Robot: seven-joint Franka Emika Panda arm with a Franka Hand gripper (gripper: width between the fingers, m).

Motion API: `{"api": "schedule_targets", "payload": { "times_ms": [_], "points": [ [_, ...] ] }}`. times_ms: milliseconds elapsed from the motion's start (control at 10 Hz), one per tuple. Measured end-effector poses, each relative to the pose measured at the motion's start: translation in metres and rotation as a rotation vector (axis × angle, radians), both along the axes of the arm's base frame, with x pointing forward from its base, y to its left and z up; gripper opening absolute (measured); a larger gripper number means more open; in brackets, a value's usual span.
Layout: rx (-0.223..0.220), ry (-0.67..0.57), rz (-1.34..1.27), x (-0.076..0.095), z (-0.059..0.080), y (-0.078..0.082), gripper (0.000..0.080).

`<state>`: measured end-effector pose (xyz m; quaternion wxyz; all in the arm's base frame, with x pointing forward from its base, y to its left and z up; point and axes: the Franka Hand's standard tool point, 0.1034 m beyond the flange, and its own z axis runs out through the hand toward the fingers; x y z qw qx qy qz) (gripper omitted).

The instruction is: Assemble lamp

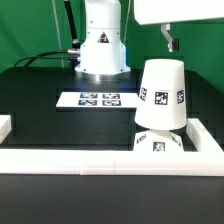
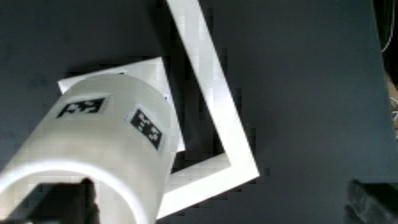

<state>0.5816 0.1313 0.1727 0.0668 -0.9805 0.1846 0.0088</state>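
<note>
Apparently seated on the base (image 1: 153, 143), the shade (image 1: 162, 95) stands below the claw (image 1: 172, 42), which is open; a descending claw could tip the shade.

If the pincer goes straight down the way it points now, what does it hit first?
Most likely the black table, just behind the shade. In the exterior view the pincer hangs above and behind the shade's top; the wrist view shows the shade close alongside, so it might graze it. Depth is unclear.
</note>
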Motion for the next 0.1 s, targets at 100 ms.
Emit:
{"api": "schedule_targets", "payload": {
  "times_ms": [100],
  "points": [
    [0.0,0.0,0.0,0.0,-0.0003,-0.0002,0.0699]
  ]
}}
